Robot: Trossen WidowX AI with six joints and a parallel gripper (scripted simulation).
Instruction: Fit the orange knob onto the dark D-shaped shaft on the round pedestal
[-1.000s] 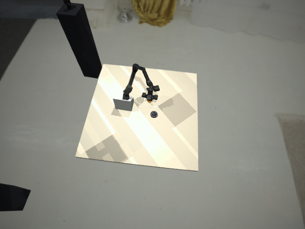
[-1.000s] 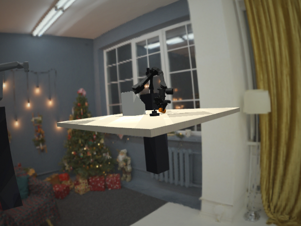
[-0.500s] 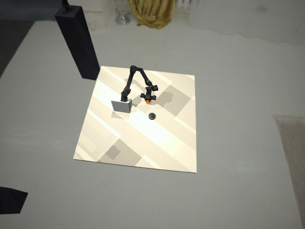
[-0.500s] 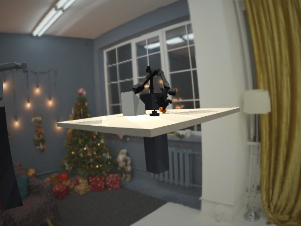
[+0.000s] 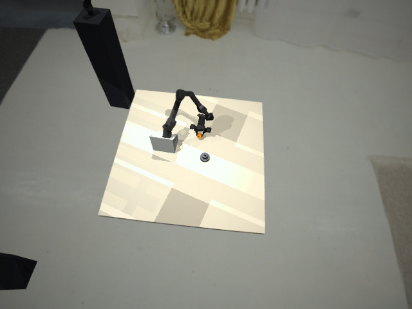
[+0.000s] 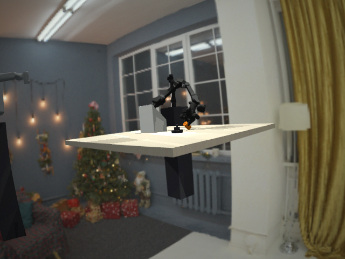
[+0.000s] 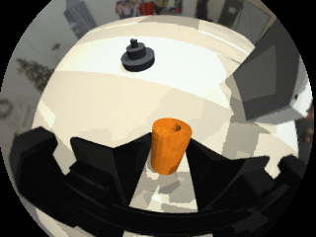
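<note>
Gripping the orange knob (image 5: 199, 136) (image 6: 186, 125) (image 7: 170, 146), the fingers tilt (its hole shows only in the wrist view).

Black, slim-linked robot arm (image 5: 175, 109) (image 6: 192, 93)
Its black gripper (image 5: 199, 131) (image 6: 187, 121) (image 7: 169, 137) had angular, tapering fingers, with notched dark pieces at eight and four o'clock in the wrist view.
</note>
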